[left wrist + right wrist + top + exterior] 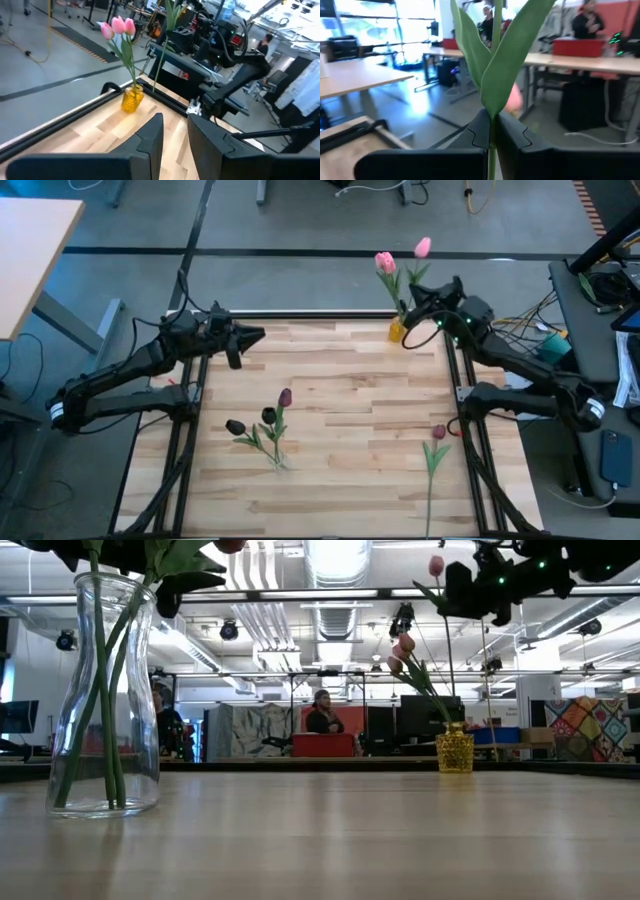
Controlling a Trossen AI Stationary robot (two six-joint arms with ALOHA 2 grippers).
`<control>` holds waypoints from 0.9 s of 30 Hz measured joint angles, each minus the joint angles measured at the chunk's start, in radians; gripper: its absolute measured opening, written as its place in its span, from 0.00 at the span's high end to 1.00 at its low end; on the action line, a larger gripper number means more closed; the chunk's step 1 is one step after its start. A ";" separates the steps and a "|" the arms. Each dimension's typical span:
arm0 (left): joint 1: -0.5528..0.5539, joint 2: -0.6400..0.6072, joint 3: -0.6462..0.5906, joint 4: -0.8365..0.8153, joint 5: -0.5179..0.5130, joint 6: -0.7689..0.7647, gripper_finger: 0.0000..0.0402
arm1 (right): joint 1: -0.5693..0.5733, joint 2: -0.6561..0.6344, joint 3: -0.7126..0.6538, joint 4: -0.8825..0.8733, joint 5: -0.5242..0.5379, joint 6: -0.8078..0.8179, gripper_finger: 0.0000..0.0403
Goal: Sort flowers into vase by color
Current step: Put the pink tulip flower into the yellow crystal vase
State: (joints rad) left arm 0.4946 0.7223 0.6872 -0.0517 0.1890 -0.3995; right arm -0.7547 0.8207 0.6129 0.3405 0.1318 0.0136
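Pink tulip [422, 247] stem pinched between right fingers [481, 131]; yellow faceted vase [397, 331] below.

Right gripper [408, 328] raised at the table's far right corner, fingers [479, 131] pinched closed. Left gripper [252, 336] hovers at the far left edge, fingers [152, 137] slightly parted.

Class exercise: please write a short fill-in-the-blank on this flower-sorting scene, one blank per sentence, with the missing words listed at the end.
1. The right gripper is shut on the stem of a tulip whose head is light ____.
2. The small vase at the table's far edge is ____ in colour.
3. The clear glass vase holds flowers whose heads are dark ____.
4. One maroon tulip lies alone on the table nearer the ____ arm.

Missing words: pink; yellow; maroon; right
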 joint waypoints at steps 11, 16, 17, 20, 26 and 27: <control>0.000 0.017 0.000 0.000 -0.050 0.024 0.81 | -0.104 0.112 -0.050 0.181 -0.002 -0.034 0.98; 0.000 0.018 0.000 0.000 -0.057 0.020 0.81 | -0.122 0.159 -0.051 0.254 -0.005 -0.058 0.98; 0.000 0.018 0.000 -0.001 -0.065 0.017 0.81 | -0.126 0.165 -0.051 0.263 -0.005 -0.063 0.98; 0.000 0.018 0.000 0.000 -0.075 0.016 0.81 | -0.145 0.181 -0.051 0.263 -0.005 -0.077 0.98; 0.002 0.018 0.000 -0.001 -0.085 0.016 0.81 | -0.185 0.198 -0.052 0.270 -0.033 -0.057 0.98; 0.003 0.018 0.000 -0.001 -0.087 0.016 0.81 | -0.188 0.200 -0.055 0.270 -0.035 -0.051 0.98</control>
State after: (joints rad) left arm 0.4976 0.7403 0.6872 -0.0528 0.1022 -0.3840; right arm -0.9429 1.0210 0.5578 0.6102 0.0963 -0.0372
